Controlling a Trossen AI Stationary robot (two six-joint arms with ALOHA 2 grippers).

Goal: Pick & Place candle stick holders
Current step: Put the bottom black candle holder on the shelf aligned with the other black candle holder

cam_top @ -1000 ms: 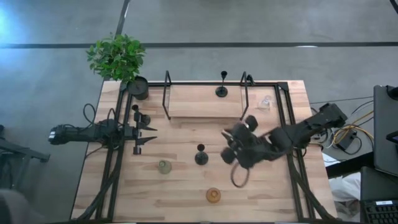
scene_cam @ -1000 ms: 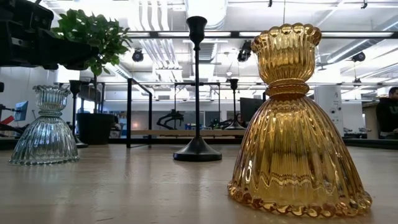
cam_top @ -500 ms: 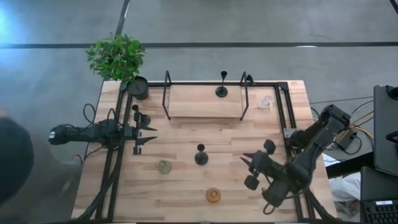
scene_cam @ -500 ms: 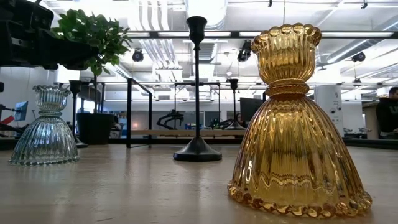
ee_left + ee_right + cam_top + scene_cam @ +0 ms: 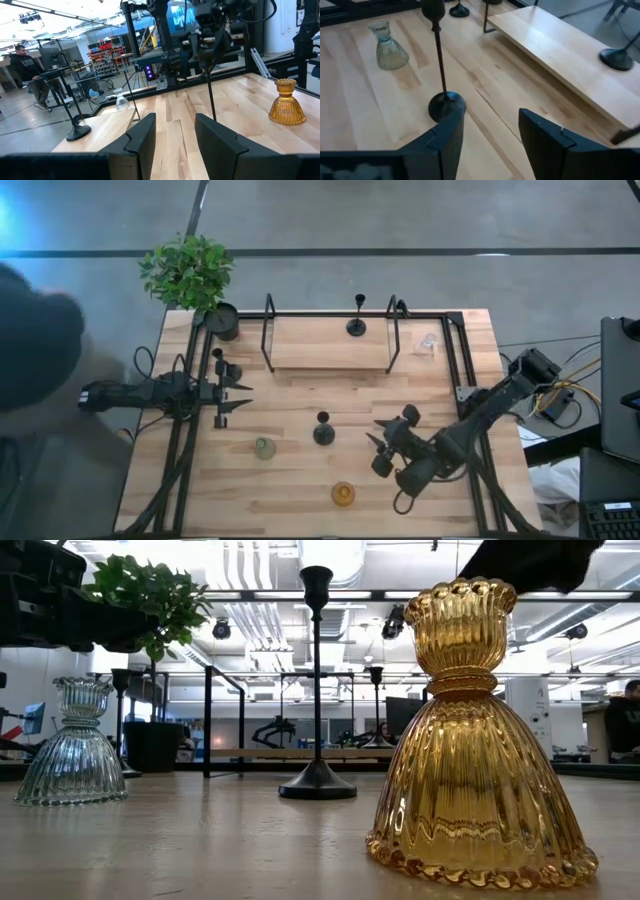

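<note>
- The right hand [image 5: 378, 448] has swung back toward the middle of the tabletop [image 5: 300, 480] since half a second ago, when it sat nearer the right edge; a second ago it was higher up, near the low shelf [image 5: 325, 343].
- Its fingers [image 5: 545, 137] stand apart, holding nothing.
- A black candle holder [image 5: 323, 430] stands just beyond the right hand, close to its left fingertip but not touching.
- The amber glass holder [image 5: 343, 494] sits nearby; the grey-green one [image 5: 264, 448] lies farther left.
- The left hand [image 5: 240, 397] waits at the left side, fingers apart and empty, unchanged.
</note>
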